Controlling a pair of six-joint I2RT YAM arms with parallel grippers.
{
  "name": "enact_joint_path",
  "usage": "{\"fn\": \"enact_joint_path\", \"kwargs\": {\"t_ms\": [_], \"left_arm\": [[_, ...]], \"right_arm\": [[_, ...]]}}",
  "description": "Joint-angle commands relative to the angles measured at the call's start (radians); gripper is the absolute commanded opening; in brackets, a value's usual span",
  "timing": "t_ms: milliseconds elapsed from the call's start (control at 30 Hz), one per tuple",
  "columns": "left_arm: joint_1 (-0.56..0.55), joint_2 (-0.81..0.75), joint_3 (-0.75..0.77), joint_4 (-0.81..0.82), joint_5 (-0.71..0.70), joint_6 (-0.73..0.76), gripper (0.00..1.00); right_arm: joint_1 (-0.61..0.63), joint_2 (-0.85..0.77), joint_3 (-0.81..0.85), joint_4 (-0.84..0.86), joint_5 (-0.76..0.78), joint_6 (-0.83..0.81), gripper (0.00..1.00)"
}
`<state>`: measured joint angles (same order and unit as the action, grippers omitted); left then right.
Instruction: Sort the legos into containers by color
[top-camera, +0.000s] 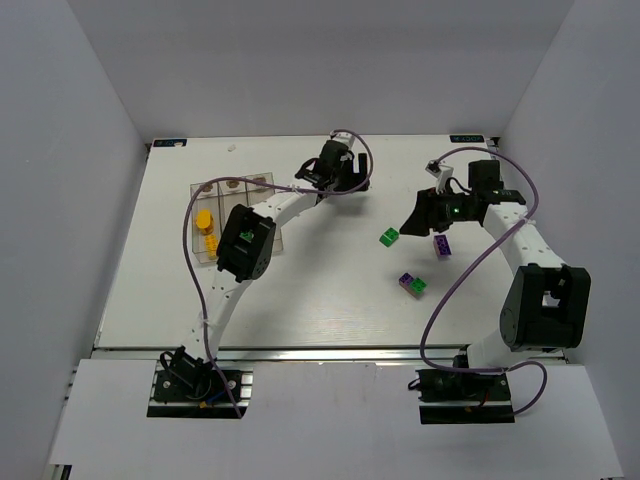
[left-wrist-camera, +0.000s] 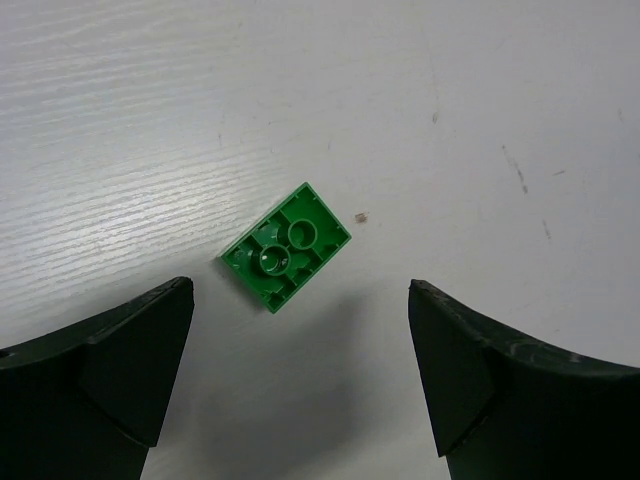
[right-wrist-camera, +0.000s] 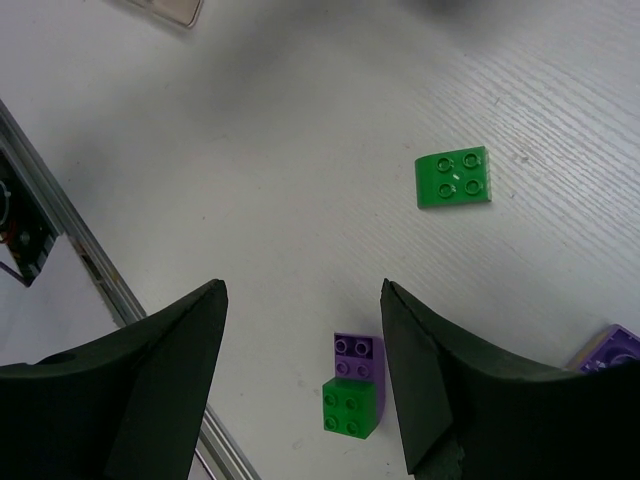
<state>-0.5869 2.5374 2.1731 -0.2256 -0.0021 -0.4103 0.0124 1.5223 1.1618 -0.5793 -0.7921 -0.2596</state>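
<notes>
Green plastic is filling the middle of the left wrist view: an upturned green lego (left-wrist-camera: 287, 248) is lying hollow side up on the white bench (left-wrist-camera: 480, 110). It is lying skewed, just ahead of the left hand (left-wrist-camera: 300, 335), which is hanging released, its fingers (left-wrist-camera: 120, 380) spread wide with nothing between them.

In the right wrist view the right hand (right-wrist-camera: 303, 340) is also hanging released and empty. A four-stud green lego (right-wrist-camera: 454, 178) is lying beyond it, a purple-and-green pair (right-wrist-camera: 354, 385) is showing between the fingertips, touching each other, and a purple lego (right-wrist-camera: 612, 352) is peeking in at the edge.

From above, the containers (top-camera: 250, 195) are sitting at the far left, partly under the left arm, with yellow legos (top-camera: 205, 225) lying in the leftmost bin. The loose bricks are lying right of centre, well apart from the tray.

The left arm is probably lining up a pick of the upturned brick. Next, that hand should be turning to square with the brick, lowering to straddle it, then clenching and carrying it to a bin without yellow.
</notes>
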Motion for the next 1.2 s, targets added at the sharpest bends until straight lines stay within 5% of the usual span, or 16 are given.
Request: {"fn": "enact_joint_path", "kwargs": {"t_ms": [0, 567, 900, 1000, 1167], "left_arm": [[-0.007, 0.023, 0.03, 0.025, 0.042, 0.096, 0.97], [-0.016, 0.092, 0.034, 0.178, -0.012, 0.389, 0.96], [-0.025, 0.086, -0.012, 0.248, 0.034, 0.45, 0.79], [-0.025, 0.069, -0.053, 0.293, 0.057, 0.436, 0.68], [-0.025, 0.023, -0.104, 0.35, 0.093, 0.384, 0.24]], "right_arm": [[-0.032, -0.028, -0.002, 0.044, -0.038, 0.029, 0.69], [-0.048, -0.03, -0.011, 0.068, -0.045, 0.071, 0.69], [-0.063, -0.017, -0.002, 0.072, -0.036, 0.077, 0.69], [-0.061, -0.014, -0.001, 0.067, -0.035, 0.074, 0.69], [-0.061, -0.019, -0.01, 0.061, -0.027, 0.056, 0.69]]}}
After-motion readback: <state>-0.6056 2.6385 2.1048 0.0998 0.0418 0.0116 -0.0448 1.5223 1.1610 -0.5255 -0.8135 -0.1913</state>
